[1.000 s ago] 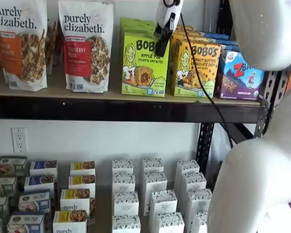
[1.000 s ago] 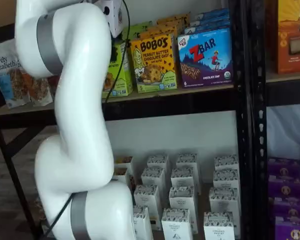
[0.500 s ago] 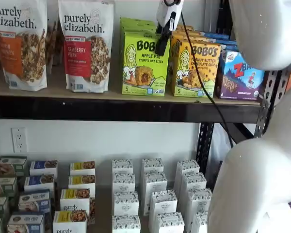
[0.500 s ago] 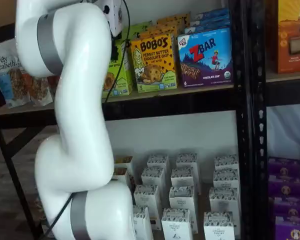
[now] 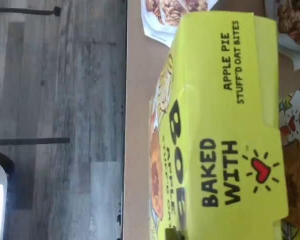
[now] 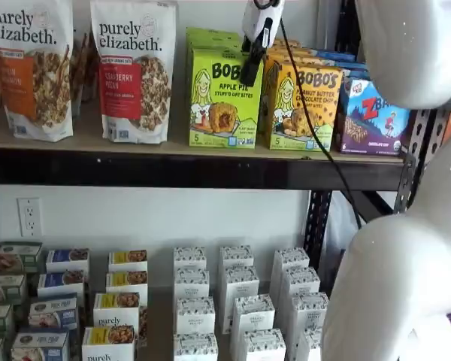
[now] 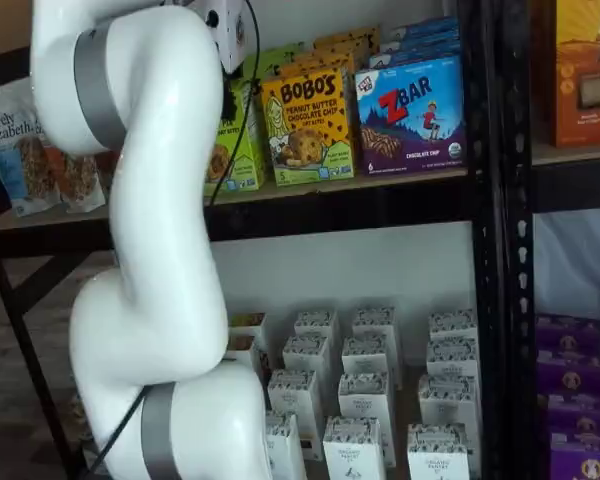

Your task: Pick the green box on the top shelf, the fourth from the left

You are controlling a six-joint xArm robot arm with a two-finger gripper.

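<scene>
1. On the top shelf (image 6: 173, 154), a tan board with a thick black front beam, the green box (image 6: 224, 101) stands upright, its lime face reading "BOBO'S Apple Pie stuff'd oat bites".
2. Just beside it on one side stands a purely elizabeth granola pouch (image 6: 133, 69); on the other stands a yellow-orange Bobo's peanut butter carton (image 6: 304, 107), so close that they look to be touching, with a ZBar box (image 6: 372, 118) past that.
3. The gripper (image 6: 251, 69) hangs from above at the green box's upper corner nearest the yellow-orange carton. A black finger lies against the box's front face there, and a black cable (image 6: 310, 120) trails down across the yellow-orange carton.
4. Only that one finger shows, side-on, so I cannot tell how the jaws stand or whether they grip the box.
5. Seen from the wrist view, the green box's top panel (image 5: 225, 135) fills much of the frame, printed "BAKED WITH" beside a red heart.
6. The white arm (image 7: 155, 250) hides most of the green box in a shelf view (image 7: 242, 140).
7. Small white cartons (image 6: 237, 301) stand in rows on the lower level.
</scene>
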